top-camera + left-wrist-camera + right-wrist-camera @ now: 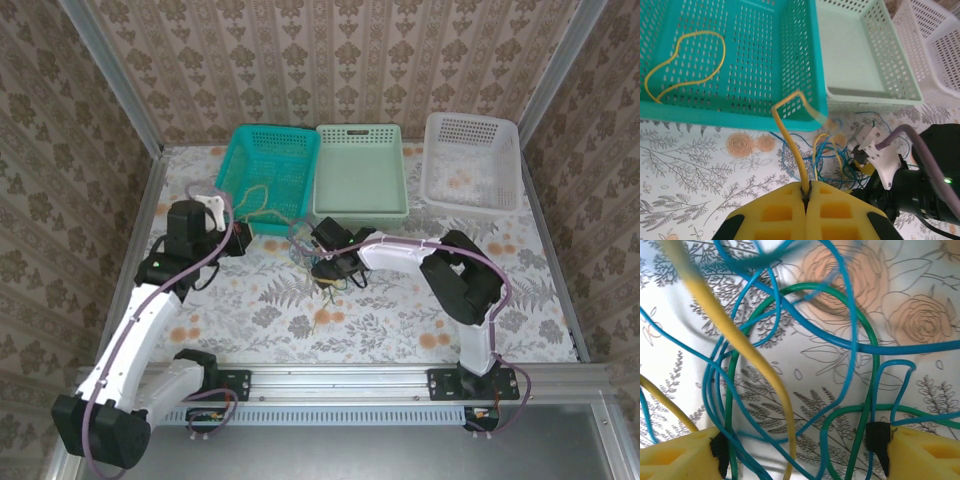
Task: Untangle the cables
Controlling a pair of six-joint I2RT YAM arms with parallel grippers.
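My left gripper (806, 192) is shut on a yellow cable (787, 140), which rises from the jaws and bends over the front rim of the teal basket (740, 122). A loose yellow loop (723, 52) lies inside that basket. The tangle of blue, green and yellow cables (322, 265) lies on the floral table in front of the baskets. My right gripper (800, 450) hangs open just above it. A yellow strand (740, 342), a green strand (871, 355) and blue strands (854, 315) cross between its fingers. From above, the left gripper (243, 238) is left of the tangle and the right gripper (330, 262) is on it.
Three baskets stand in a row at the back: teal (270, 150), pale green (360, 170) and white (470, 160). Metal posts and patterned walls close in the sides. The right arm's wrist (880, 155) is close to the left gripper's right side.
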